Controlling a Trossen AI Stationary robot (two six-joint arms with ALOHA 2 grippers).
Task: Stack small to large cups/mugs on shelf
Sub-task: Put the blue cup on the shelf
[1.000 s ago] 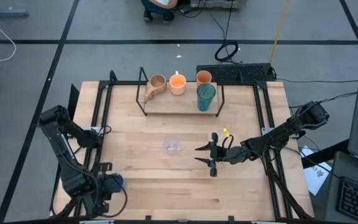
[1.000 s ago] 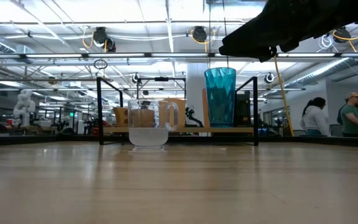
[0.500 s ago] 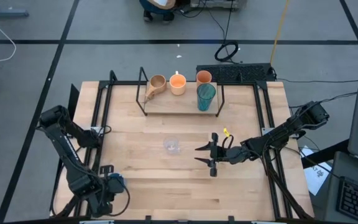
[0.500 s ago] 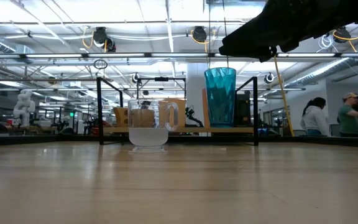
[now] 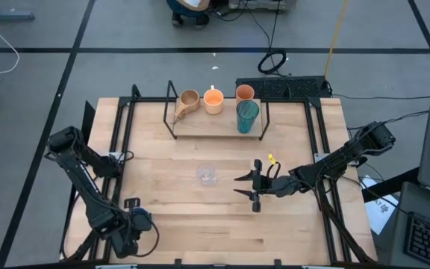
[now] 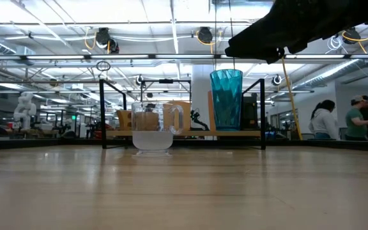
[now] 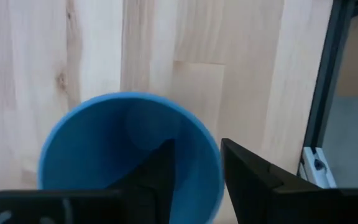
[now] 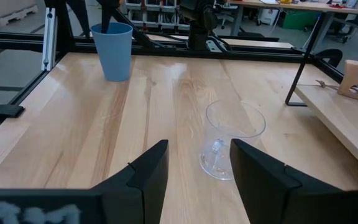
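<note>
Left gripper point(image 7: 194, 180), at the table's seven-o'clock corner, straddles the rim of the blue cup point(image 7: 129, 152), one finger inside the wall and one outside; the cup stands upright on the tabletop point(image 7: 166, 37). Right gripper point(image 5: 246, 187), right of centre at about four o'clock, hangs above the table with its fingers parted and nothing between them, pointing toward the clear cup point(image 5: 207, 175), which stands alone near the table's centre. Shelf point(image 5: 215, 127), at twelve o'clock, carries four vessels: the tan mug point(image 5: 188, 101), an orange cup point(image 5: 213, 100), a second orange cup point(image 5: 245, 93) and, nearer the front edge, the teal tumbler point(image 5: 248, 116). People point(image 6: 356, 118) show in the room behind.
</note>
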